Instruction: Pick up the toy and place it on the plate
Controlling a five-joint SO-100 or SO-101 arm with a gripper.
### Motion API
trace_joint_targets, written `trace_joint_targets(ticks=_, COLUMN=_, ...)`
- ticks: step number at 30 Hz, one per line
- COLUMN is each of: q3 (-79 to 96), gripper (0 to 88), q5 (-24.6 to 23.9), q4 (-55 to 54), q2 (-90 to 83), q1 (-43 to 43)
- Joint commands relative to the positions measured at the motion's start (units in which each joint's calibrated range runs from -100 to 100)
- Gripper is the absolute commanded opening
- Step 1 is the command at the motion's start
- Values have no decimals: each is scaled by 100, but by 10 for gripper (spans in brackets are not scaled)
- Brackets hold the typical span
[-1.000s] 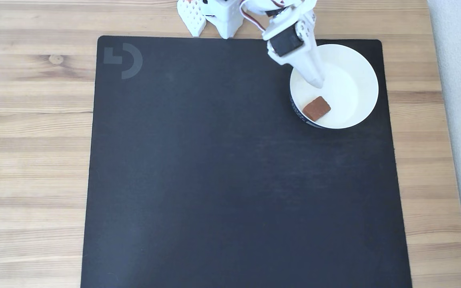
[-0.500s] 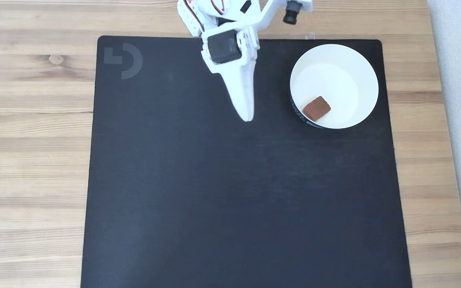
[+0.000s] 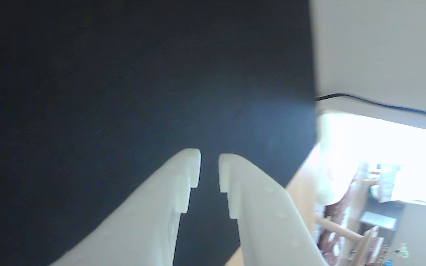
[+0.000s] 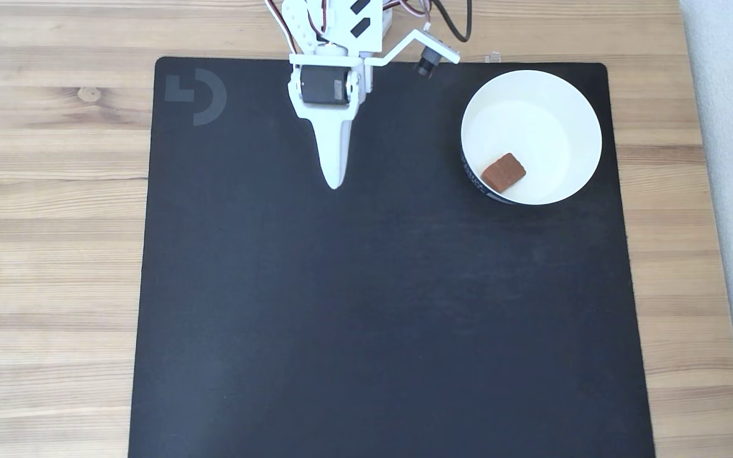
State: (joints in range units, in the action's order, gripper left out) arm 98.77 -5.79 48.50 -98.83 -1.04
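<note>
In the fixed view my claw (image 4: 333, 181) hangs over the upper part of the black mat (image 4: 373, 318), pointing down the picture, to the right of the grey logo (image 4: 196, 95) printed in the mat's top left corner. From above, my fingers read as one white wedge. In the wrist view my claw (image 3: 209, 162) shows its two white fingers (image 3: 183, 177) with a narrow gap between the tips, nothing held between them, and only the dark mat (image 3: 124, 74) beneath.

Further right on the mat, well apart from my claw, stands the plate (image 4: 570, 102), near the mat's top right corner. It is round, plain white, with raised bowl-like sides and a dark printed band showing on its outer wall at the lower left.

The toy (image 4: 504, 172) lies inside the plate, on its lower left part, close to the wall. It is a small reddish-brown flat rectangle, turned at a slant, much smaller than the plate.

The mat lies on a wooden table (image 4: 48, 191).
</note>
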Motion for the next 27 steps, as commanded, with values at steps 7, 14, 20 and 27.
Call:
trace_joint_targets(ticks=7, q3=69, gripper=25, q5=31, q4=561, q2=-75, q1=-42)
trace_joint_targets(ticks=14, q3=60, gripper=25, q5=329, q4=561, q2=-75, q1=-76)
trace_joint_targets(ticks=20, q3=60, gripper=25, q5=522, q4=569, q2=-75, q1=-42)
trace_joint_targets(ticks=27, q3=51, gripper=25, q5=517, q4=561, q2=-67, q1=-34)
